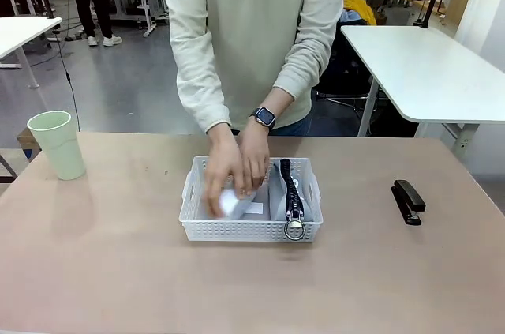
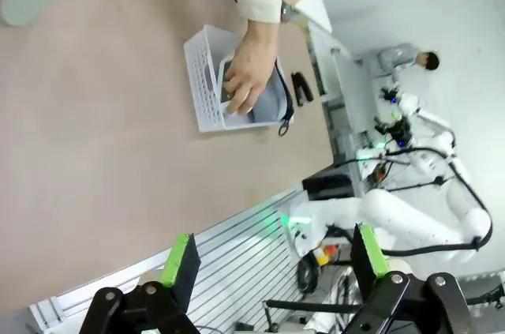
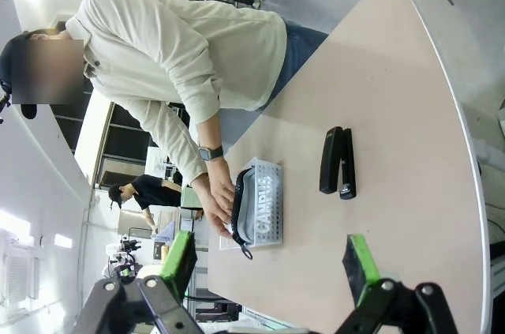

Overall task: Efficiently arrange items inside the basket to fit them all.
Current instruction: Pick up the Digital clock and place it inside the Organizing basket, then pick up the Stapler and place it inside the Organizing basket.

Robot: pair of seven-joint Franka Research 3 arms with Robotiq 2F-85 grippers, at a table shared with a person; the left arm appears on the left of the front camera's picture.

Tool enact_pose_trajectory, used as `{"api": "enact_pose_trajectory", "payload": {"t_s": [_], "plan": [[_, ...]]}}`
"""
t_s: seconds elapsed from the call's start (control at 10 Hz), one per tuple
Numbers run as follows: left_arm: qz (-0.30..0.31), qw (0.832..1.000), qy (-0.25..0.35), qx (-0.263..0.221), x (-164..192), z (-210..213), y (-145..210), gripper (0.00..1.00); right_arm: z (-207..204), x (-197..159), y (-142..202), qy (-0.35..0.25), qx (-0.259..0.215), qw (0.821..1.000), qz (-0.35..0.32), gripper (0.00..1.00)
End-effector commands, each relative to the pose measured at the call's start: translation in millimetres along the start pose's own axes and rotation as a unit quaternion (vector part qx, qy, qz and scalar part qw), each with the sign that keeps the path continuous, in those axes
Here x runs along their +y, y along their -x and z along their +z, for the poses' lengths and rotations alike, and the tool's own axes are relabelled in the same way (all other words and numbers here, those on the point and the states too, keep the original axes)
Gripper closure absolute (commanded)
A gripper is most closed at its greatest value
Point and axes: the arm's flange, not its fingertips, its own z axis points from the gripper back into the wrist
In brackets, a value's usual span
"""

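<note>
**Basket** (image 1: 251, 229): one, at the centre of the worktop (image 1: 118, 271).

**Inside the basket**
- Grey pouch (image 1: 292, 192): one, in the right half, long axis 12-to-6, ring at the near rim.
- White box (image 1: 234, 204): one, in the left half, under the person's two hands (image 1: 235, 167).

**Outside the basket**
- Black stapler (image 1: 408, 202): one, at 3 o'clock of the basket, well apart, long axis 12-to-6, nearer the right arm.
- Green cup (image 1: 57, 144): one, upright, at 10 o'clock, nearer the left arm.

**Fingers**
- Left fingers (image 2: 178, 261): spread wide, empty.
- Right fingers (image 3: 360, 259): spread wide, empty, with the stapler ahead of them. It is probably their next pick.
</note>
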Motion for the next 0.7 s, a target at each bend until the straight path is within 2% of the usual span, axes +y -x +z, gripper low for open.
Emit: {"api": "enact_pose_trajectory", "payload": {"t_s": [0.0, 0.6], "plan": [[-0.048, 0.998, -0.014, 0.032, -21.0, -22.0, -11.5, 0.00, -0.6, 1.0, -1.8, -0.012, -0.009, 1.000, 0.013, 0.00], [-0.048, 0.998, -0.014, 0.032, -21.0, -22.0, -11.5, 0.00, -0.6, 1.0, -1.8, -0.012, -0.009, 1.000, 0.013, 0.00]]}}
